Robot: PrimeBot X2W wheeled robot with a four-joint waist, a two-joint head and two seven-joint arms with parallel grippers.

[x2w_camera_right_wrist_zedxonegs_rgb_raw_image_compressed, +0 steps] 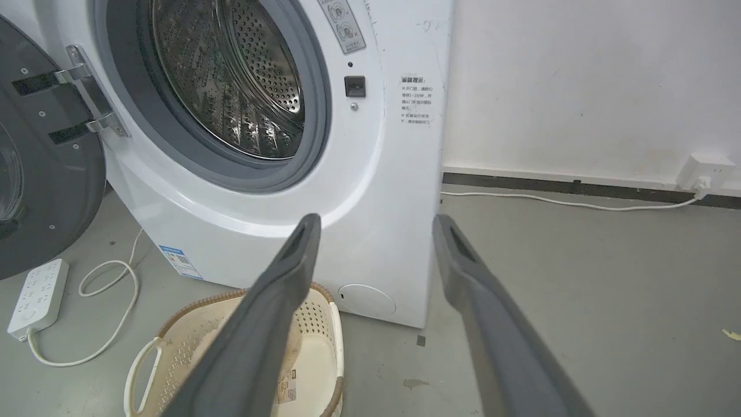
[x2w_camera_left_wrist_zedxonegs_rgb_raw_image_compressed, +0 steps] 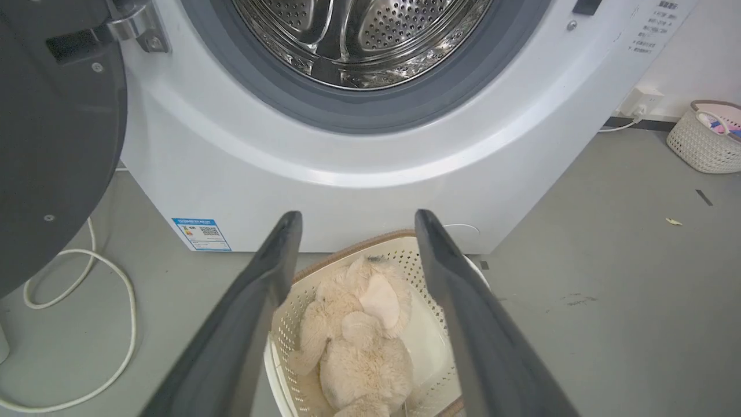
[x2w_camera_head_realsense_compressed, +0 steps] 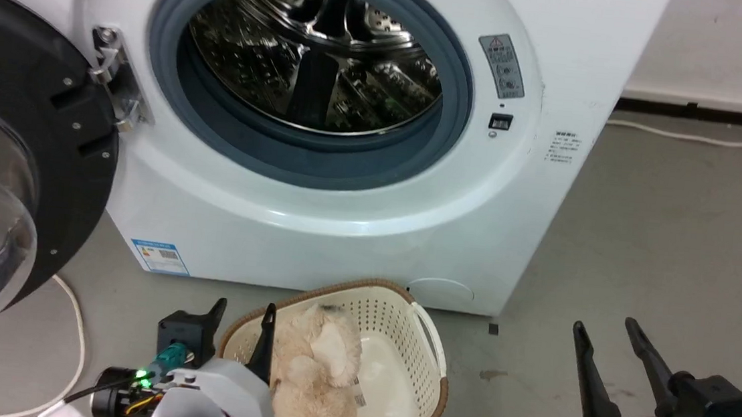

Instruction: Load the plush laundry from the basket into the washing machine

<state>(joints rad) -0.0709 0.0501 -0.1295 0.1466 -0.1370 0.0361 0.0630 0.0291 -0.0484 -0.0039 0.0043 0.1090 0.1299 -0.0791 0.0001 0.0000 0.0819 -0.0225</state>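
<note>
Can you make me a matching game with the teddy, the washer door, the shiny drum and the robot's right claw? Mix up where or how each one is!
Things
1. plush toy
2. door
3. drum
4. right gripper

Place or state
A. swung wide open, on the left
B. lying in the basket
C. fingers apart, above the floor
D. shiny steel full of little holes

Pairs: 1-B, 2-A, 3-D, 4-C

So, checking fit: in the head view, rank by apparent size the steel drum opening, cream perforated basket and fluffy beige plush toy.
steel drum opening
cream perforated basket
fluffy beige plush toy
Basket and toy are cropped below; order holds.
</note>
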